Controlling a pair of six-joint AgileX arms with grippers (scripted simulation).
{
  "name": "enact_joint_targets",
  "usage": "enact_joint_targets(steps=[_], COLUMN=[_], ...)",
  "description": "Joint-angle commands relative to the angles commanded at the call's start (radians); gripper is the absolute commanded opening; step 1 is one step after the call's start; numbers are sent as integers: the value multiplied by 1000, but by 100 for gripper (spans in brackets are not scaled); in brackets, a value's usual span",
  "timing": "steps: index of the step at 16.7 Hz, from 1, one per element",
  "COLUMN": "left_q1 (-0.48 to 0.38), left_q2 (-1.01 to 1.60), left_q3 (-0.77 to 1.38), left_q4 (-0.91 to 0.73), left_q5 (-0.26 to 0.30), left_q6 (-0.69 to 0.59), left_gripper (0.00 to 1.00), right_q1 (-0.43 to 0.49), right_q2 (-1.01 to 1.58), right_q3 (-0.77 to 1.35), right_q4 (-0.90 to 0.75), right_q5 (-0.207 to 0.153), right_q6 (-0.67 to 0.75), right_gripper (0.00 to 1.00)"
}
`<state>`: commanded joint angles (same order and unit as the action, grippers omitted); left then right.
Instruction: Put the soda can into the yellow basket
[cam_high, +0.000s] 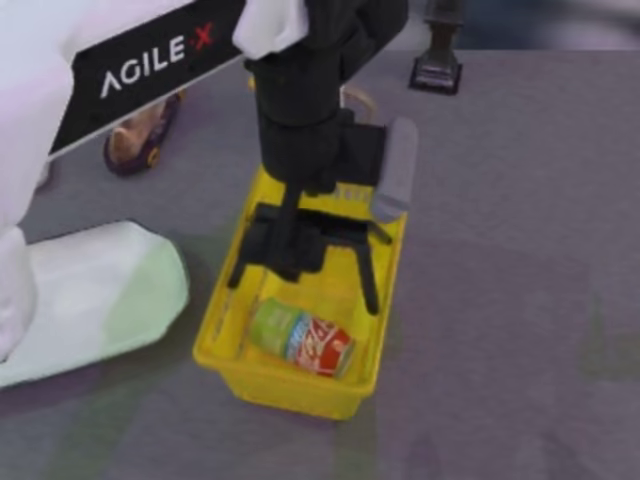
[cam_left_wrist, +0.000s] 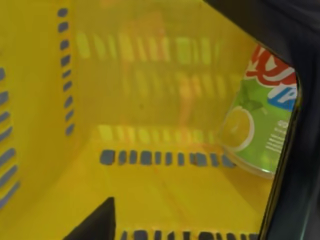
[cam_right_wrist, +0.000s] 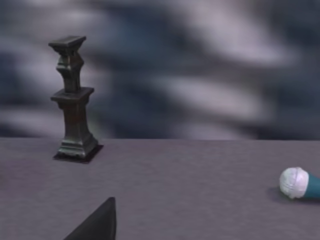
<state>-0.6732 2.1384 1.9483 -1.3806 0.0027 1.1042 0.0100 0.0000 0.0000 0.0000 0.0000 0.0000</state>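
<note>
One soda can (cam_high: 301, 339) lying sideways in yellow basket (cam_high: 283, 386), silver top rightward.

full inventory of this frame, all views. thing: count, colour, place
soda can: 1, lime-green, red and white, lying on its side inside the basket, near end
yellow basket: 1, yellow with black handle, table centre
white-green bag-like object: 1, table left
brown and purple object: 1, far left, partly hidden by the arm
dark pedestal figure: 1, far edge
microphone: 1, white head, teal body, right wrist view only
table: 1, grey-purple
left tool: 1, black, open, over the basket above the can
right tool: 1, black finger tip visible only
</note>
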Motion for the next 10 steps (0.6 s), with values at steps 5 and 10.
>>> enact_joint_targets(steps=[5,10], left_q1=[-2,-2], left_q2=[-1,-1], left_q3=[-65,-65], left_q4=[64,64], left_q5=[0,0], left_q6=[0,0], left_gripper=[100,85], right_q1=[0,0], right_q2=[0,0], right_q3=[0,0], right_q4=[0,0], right_q5=[0,0], right_q6=[0,0], right_gripper=[100,100])
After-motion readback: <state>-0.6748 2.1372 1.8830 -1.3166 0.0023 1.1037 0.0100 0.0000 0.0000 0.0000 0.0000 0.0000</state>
